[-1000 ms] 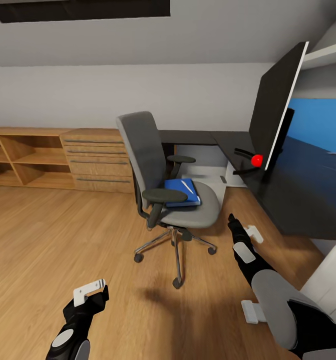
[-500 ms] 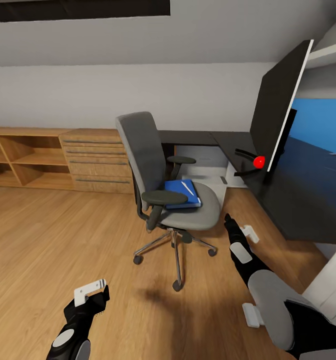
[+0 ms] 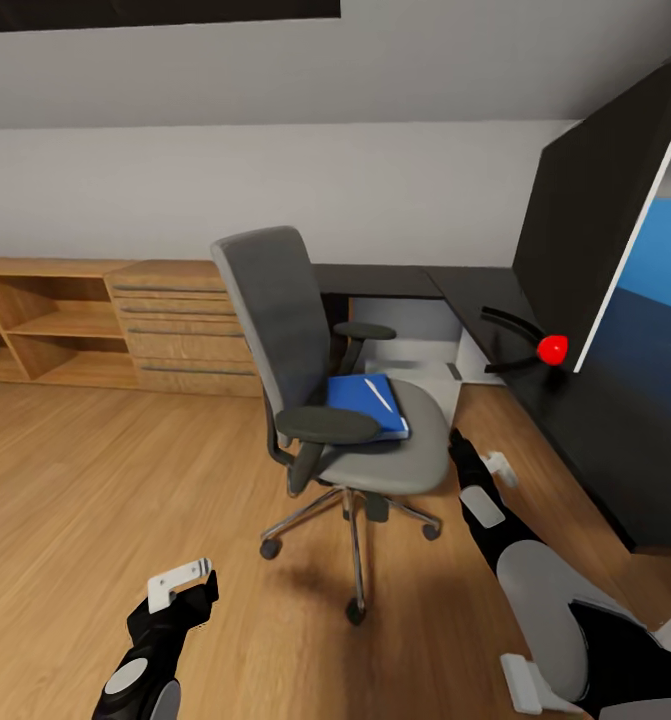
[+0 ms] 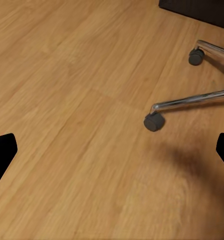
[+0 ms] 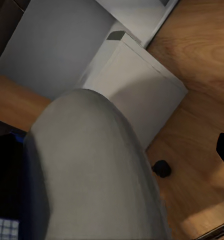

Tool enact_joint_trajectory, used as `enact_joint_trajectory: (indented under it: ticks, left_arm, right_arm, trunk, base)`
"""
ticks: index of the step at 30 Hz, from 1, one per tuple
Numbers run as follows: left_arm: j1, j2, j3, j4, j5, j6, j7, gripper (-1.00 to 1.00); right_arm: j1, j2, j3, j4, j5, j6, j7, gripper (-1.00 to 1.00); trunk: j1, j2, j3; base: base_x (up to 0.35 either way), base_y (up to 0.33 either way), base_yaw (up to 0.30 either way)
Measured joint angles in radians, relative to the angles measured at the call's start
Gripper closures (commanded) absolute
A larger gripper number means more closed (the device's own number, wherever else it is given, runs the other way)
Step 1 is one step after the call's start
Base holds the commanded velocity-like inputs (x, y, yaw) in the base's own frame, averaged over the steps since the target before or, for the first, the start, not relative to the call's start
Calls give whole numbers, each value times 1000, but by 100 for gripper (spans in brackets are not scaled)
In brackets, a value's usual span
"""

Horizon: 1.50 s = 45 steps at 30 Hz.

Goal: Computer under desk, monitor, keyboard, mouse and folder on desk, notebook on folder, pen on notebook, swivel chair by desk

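The grey swivel chair (image 3: 305, 340) stands on the wood floor in the middle of the head view, just left of the black desk (image 3: 585, 430). On its seat lies the blue folder (image 3: 360, 408) with the white pen (image 3: 379, 393) on top. The monitor (image 3: 595, 230) stands on the desk at the right. A light grey computer (image 3: 420, 368) sits under the desk behind the chair. My right gripper (image 3: 478, 460) is open beside the seat's right edge (image 5: 91, 170). Low at the left, my left gripper (image 3: 190, 590) is open over the floor near the chair's casters (image 4: 154, 121). Keyboard, mouse and notebook are out of view.
An oak dresser with drawers (image 3: 180, 325) and open shelves (image 3: 45, 325) line the back wall at the left. The chrome chair legs (image 4: 192, 100) spread over the floor between my arms. Bare wood floor (image 3: 95, 470) stretches out to the left.
The whole view has moved closer to the chair and desk, so chair and monitor look larger. My right gripper now sits nearer the seat's edge. The left gripper holds its place in the picture.
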Motion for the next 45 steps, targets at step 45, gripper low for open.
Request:
enact_joint_trajectory:
  ticks: [45]
  left_arm:
    - [0, -1, 7, -3, 0, 3, 1, -100]
  right_arm:
    - [0, -3, -114, 40, 0, 183, -5, -100]
  trunk:
    - [1, 0, 0]
  base:
    - [42, 0, 0]
